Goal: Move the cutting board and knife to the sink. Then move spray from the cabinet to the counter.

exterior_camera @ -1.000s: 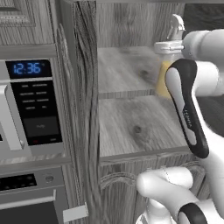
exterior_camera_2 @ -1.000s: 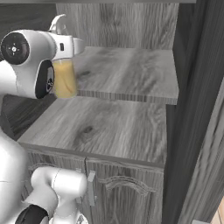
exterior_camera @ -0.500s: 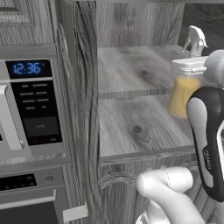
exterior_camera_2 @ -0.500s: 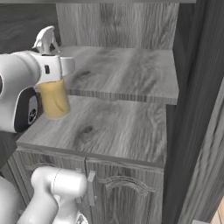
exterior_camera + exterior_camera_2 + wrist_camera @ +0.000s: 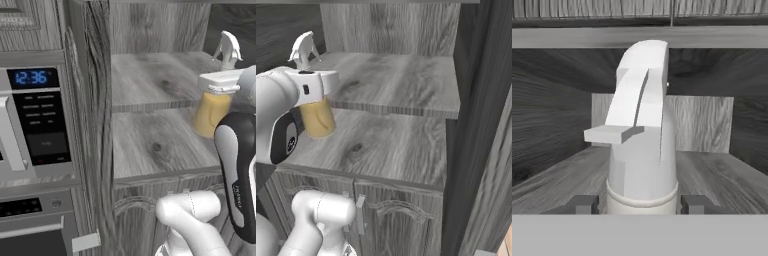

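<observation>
1. The arm reaches up in front of the open cabinet [image 5: 406, 135], its hand level with the upper shelf's front edge.
2. The gripper [image 5: 641, 204] is partly open, one finger on each side of the spray [image 5: 215, 95] at the collar below its nozzle, clamping it.
3. The spray stands upright, its orange-yellow body [image 5: 317, 117] hanging below the hand, above the near edge of the lower shelf.
4. A microwave [image 5: 35, 120] with a blue clock sits left of the cabinet.
</observation>
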You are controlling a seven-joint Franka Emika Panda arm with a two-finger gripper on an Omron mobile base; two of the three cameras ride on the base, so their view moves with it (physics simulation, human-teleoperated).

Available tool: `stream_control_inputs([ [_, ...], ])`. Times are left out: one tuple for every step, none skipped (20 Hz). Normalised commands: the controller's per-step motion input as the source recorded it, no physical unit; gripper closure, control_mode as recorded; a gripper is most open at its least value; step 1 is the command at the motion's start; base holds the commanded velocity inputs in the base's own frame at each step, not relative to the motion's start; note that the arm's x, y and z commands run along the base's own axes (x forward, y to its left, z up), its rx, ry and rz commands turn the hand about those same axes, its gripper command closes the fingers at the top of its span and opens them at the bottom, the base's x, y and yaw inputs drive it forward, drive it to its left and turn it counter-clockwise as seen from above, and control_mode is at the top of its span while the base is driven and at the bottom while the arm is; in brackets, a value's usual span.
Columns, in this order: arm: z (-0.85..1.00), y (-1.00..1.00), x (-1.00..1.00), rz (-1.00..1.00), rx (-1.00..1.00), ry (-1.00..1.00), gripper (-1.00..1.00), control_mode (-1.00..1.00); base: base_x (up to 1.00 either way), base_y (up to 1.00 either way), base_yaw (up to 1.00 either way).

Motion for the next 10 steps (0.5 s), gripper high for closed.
stream_control_inputs([
  [0.0, 0.0, 0.0, 0.0, 0.0, 0.0, 1.0, 1.0, -0.68, 0.0, 0.0],
  [0.0, 0.0, 0.0, 0.0, 0.0, 0.0, 1.0, 1.0, -0.74, 0.0, 0.0],
  [0.0, 0.0, 0.0, 0.0, 0.0, 0.0, 1.0, 1.0, -0.85, -0.04, 0.0],
  [0.0, 0.0, 0.0, 0.0, 0.0, 0.0, 1.0, 1.0, -0.92, -0.12, 0.0],
  [0.0, 0.0, 0.0, 0.0, 0.0, 0.0, 1.0, 1.0, -0.96, -0.16, 0.0],
  [0.0, 0.0, 0.0, 0.0, 0.0, 0.0, 1.0, 1.0, -0.98, -0.17, 0.0],
  [0.0, 0.0, 0.0, 0.0, 0.0, 0.0, 1.0, 1.0, -0.99, -0.18, 0.0],
  [0.0, 0.0, 0.0, 0.0, 0.0, 0.0, 1.0, 1.0, -0.99, -0.18, 0.01],
  [0.0, 0.0, 0.0, 0.0, 0.0, 0.0, 1.0, 1.0, -0.99, -0.21, 0.02],
  [0.0, 0.0, 0.0, 0.0, 0.0, 0.0, 1.0, 1.0, -0.99, -0.24, 0.03],
])
